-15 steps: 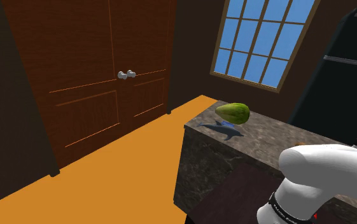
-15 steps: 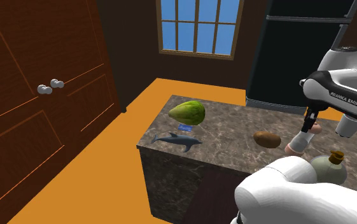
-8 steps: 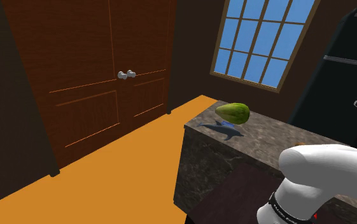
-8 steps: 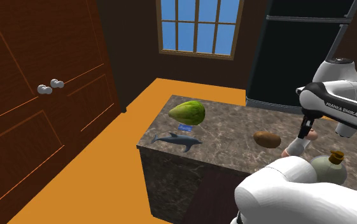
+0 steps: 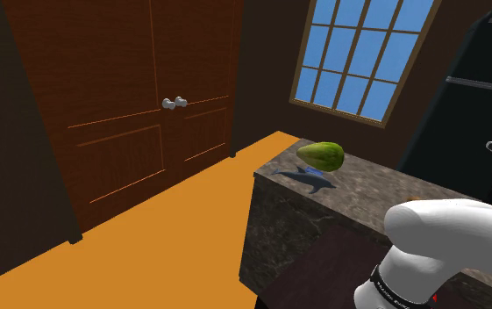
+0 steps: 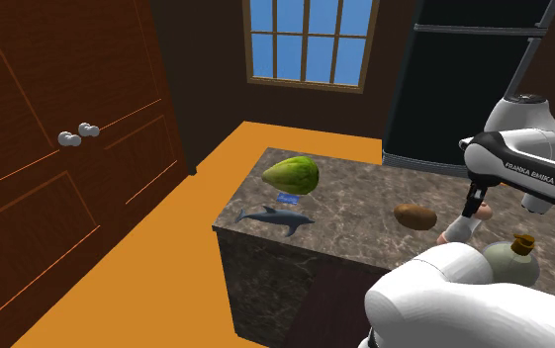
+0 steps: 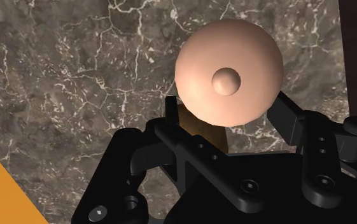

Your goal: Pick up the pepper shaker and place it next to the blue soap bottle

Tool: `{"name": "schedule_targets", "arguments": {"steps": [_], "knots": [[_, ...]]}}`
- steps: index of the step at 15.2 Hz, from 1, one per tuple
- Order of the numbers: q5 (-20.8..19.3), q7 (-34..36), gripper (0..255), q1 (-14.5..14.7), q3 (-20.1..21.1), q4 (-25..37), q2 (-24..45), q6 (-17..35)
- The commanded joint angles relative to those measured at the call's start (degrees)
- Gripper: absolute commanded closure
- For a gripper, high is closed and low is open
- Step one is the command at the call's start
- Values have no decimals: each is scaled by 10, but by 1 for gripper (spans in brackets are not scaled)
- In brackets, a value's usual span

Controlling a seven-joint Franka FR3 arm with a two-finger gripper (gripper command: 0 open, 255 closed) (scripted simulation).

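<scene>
A smooth, pink-domed pepper shaker (image 7: 228,70) with a small round knob stands upright on the white-veined brown stone bench (image 7: 75,76). The black fingers (image 7: 288,118) flank the shaker, spread apart and not clasping it.

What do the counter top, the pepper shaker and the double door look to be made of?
Counter top: stone, likely marble; dark grey-brown with white veins running through it.
Pepper shaker: smooth, matte, pinkish-beige dome with a small knob; no grain or gleam, so ceramic or plastic, unclear which.
Double door: reddish-brown wood, with faint grain and raised panels.
</scene>
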Motion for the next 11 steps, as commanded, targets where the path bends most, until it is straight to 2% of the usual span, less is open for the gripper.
{"name": "schedule_targets", "arguments": {"steps": [1, 2, 7, 11], "knots": [[0, 0, 255, 0, 0, 0, 0, 0], [0, 0, 0, 0, 0, 0, 0, 0], [0, 0, 0, 0, 0, 0, 0, 0], [52, -14, 0, -11, 69, 31, -15, -62]]}}
